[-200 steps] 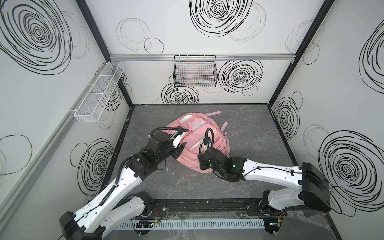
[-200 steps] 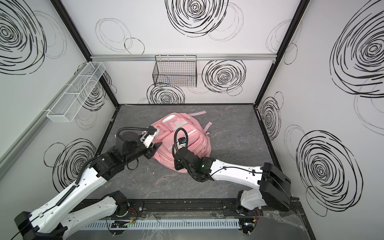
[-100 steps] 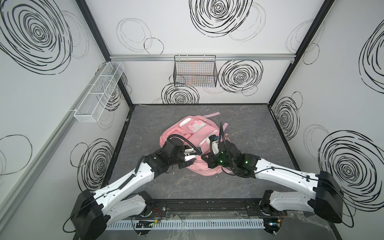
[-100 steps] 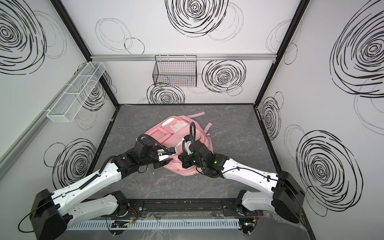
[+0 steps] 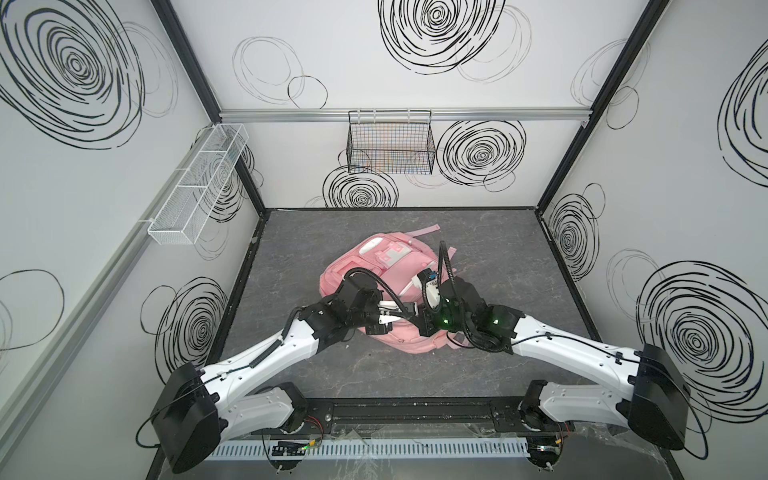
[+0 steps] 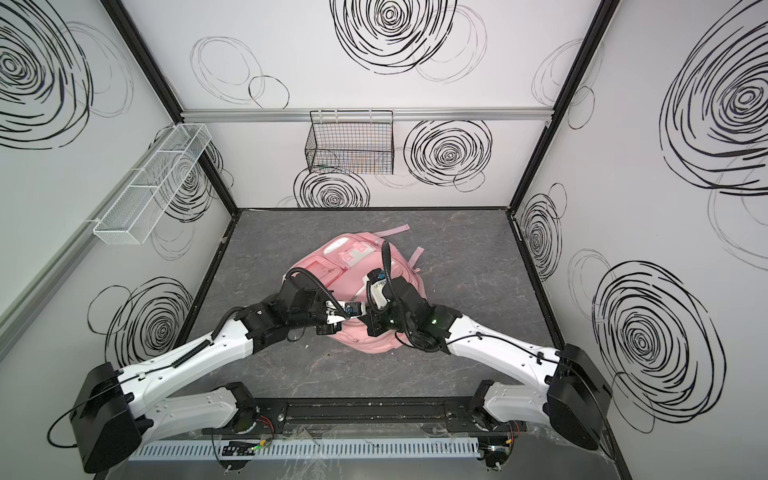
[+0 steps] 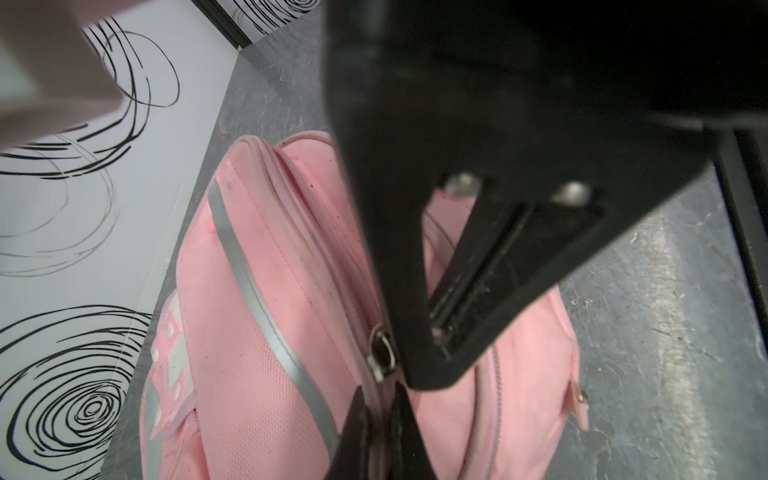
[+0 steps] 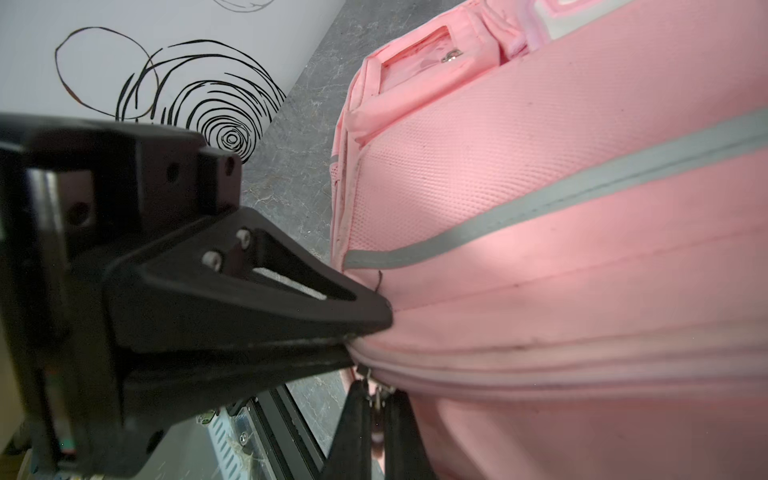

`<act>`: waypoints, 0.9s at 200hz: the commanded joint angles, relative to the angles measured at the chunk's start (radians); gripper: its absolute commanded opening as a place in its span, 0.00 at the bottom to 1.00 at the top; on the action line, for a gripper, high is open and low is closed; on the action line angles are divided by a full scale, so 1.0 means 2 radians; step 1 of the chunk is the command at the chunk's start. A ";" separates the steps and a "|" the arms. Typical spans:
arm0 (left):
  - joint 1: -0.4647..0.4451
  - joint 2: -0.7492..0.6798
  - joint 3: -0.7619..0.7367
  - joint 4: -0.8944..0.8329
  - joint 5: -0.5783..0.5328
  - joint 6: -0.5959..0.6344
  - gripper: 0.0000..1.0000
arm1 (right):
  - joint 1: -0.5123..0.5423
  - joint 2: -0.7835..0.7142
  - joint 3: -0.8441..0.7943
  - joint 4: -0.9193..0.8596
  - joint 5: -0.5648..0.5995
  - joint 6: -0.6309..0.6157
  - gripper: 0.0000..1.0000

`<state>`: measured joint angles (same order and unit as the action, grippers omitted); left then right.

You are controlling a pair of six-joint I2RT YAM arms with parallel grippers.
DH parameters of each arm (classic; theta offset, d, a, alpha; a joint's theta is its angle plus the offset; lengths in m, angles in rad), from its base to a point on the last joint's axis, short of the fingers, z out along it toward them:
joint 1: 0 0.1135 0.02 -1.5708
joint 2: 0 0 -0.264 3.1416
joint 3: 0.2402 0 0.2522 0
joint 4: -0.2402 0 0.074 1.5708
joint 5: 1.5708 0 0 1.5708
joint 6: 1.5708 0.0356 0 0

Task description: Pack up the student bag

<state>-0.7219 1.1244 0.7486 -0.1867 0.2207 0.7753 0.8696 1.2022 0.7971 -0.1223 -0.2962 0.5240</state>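
Pink woven student bag, zip seam pinched by left hand and right hand.

student bag partly hidden by the arms

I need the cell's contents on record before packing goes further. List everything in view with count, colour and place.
student bag: one, pink, lying mid-table
wire basket: one, black, hung on the back wall
mesh tray: one, white, on the left wall
table: one, dark grey, under the bag
walls: three, white with black swirls, around the table
cable duct: one, white, along the front edge
arms: two, white and black, reaching in from the front
left end effector: one, black, shut on the bag's zip line
right end effector: one, black, shut on the bag's zip line
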 commanded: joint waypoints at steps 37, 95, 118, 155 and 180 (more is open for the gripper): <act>0.039 -0.098 -0.056 0.043 -0.005 0.036 0.00 | -0.116 -0.029 0.038 -0.142 0.168 -0.063 0.00; 0.059 -0.141 -0.051 0.058 -0.035 0.019 0.65 | -0.161 -0.035 0.039 -0.079 0.037 -0.063 0.00; 0.008 -0.125 -0.001 0.038 -0.015 -0.043 0.70 | -0.118 -0.027 0.036 -0.037 -0.020 -0.016 0.00; -0.060 -0.059 0.018 0.057 -0.022 -0.097 0.65 | -0.078 -0.025 -0.001 0.040 -0.040 0.057 0.00; -0.063 -0.024 -0.004 0.075 -0.020 -0.093 0.63 | -0.071 -0.031 -0.005 0.052 -0.045 0.066 0.00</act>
<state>-0.8452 1.0191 0.7780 -0.0769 0.1852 0.6331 0.7174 1.1660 0.7841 -0.1623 -0.3523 0.5915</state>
